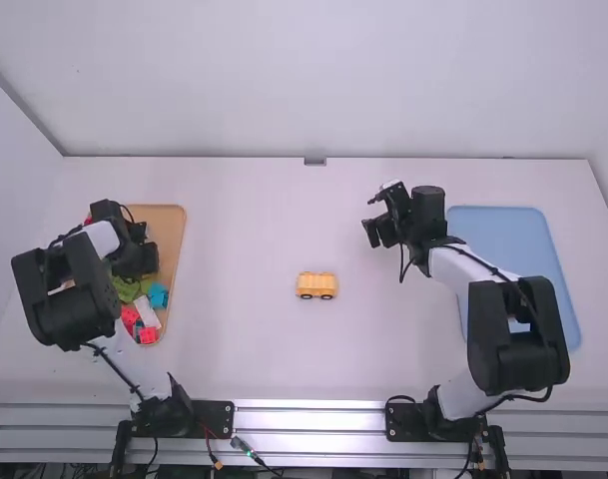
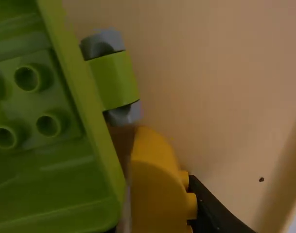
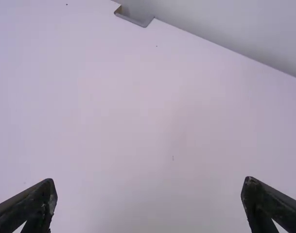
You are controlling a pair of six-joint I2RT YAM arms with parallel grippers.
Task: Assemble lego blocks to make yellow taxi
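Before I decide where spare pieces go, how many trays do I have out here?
2. A tan tray on the left, holding coloured blocks, and a blue tray on the right. An arm partly covers each.

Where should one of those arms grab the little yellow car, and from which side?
Probably from straight above, pinching the car across its two long sides, near the middle and above the wheels. It stands upright on them and looks longer than wide, so the short way across should suit best.
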